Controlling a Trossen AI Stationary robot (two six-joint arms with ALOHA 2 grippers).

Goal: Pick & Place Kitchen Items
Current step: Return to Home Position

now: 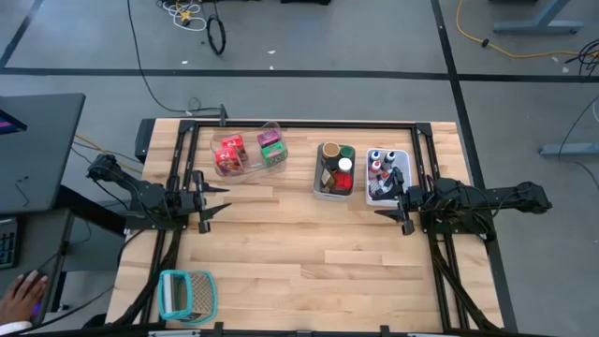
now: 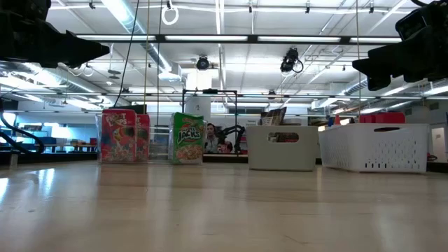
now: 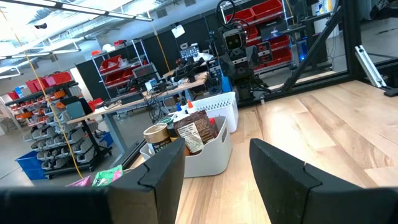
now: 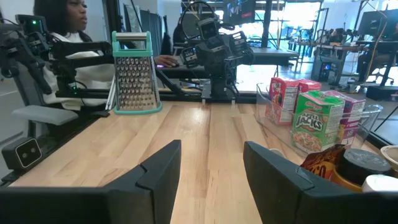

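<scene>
The kitchen items sit in three bins at the table's far side. Red and green boxes (image 1: pixel 246 150) stand upright in a clear bin (image 1: pixel 275 126). Jars and a brown packet (image 1: pixel 334 167) fill a grey bin (image 1: pixel 318 190). Small capped bottles (image 1: pixel 381 166) stand in a white bin (image 1: pixel 382 199). My left gripper (image 1: pixel 215 200) hovers at the table's left side, level and open, with nothing between its fingers (image 3: pixel 163 179). My right gripper (image 1: pixel 390 204) hovers at the right side, just in front of the white bin, also open with nothing in it (image 4: pixel 211 174).
A teal-and-white grater (image 1: pixel 185 295) stands upright near the table's front left corner. A black frame (image 1: pixel 299 123) runs along the far edge and both sides. A person's hand (image 1: pixel 21 296) rests on a desk left of the table. Bare wood (image 1: pixel 309 253) lies between the two arms.
</scene>
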